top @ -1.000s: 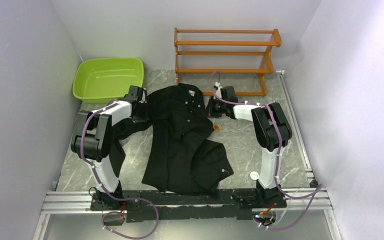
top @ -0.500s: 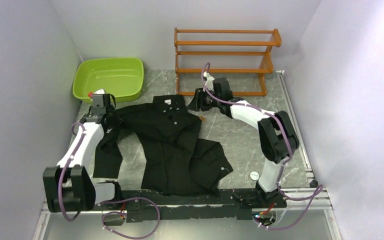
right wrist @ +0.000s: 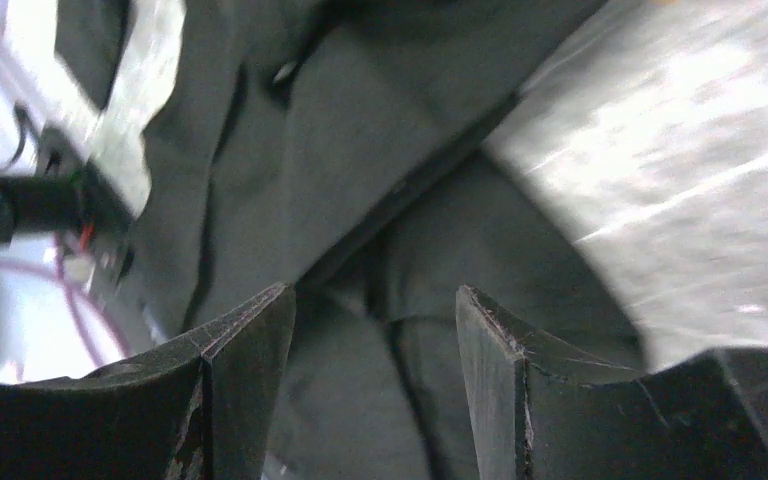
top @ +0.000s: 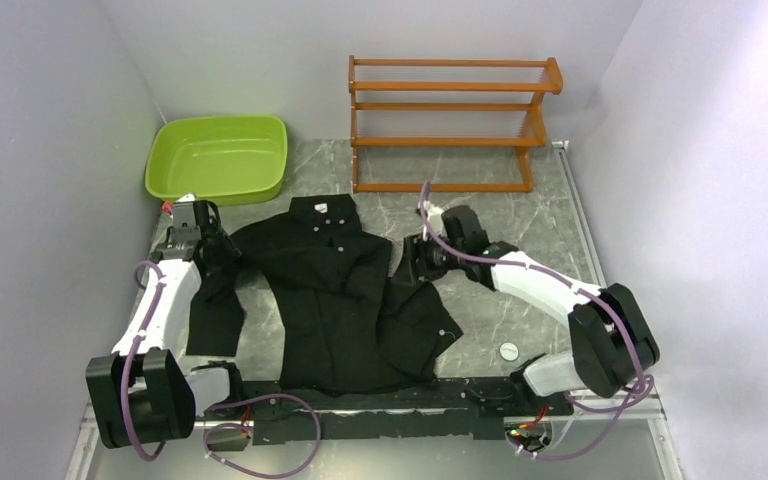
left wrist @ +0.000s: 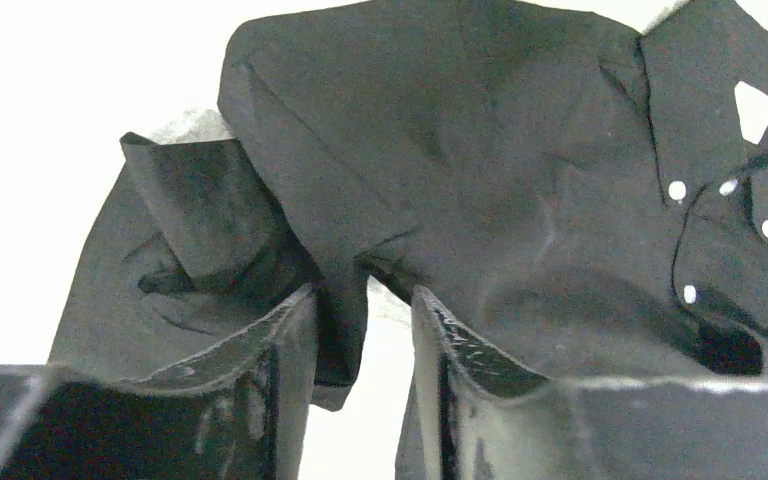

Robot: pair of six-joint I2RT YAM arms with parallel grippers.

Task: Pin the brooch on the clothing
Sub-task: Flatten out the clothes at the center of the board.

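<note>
The clothing (top: 330, 290), a black collared shirt with white buttons, lies spread front up on the marble table, collar at the far end. My left gripper (top: 200, 238) sits at the bend of its left sleeve. In the left wrist view the left gripper (left wrist: 365, 292) is open, and a fold of the clothing (left wrist: 480, 150) hangs beside the left finger (left wrist: 280, 340). My right gripper (top: 416, 262) hovers over the right sleeve. The right wrist view shows the right gripper (right wrist: 374, 290) open, with only dark clothing (right wrist: 290, 180) below it. The brooch is hidden.
A green basin (top: 218, 157) stands at the far left and a wooden rack (top: 450, 120) at the far middle. A small white disc (top: 508, 350) lies on the table near the right arm's base. The aluminium rail (top: 380, 398) runs along the near edge.
The left arm swung out leftward, drawing the left sleeve with it, and the shirt now lies spread. The right arm came nearer, onto the right sleeve. Both grippers have opened.
</note>
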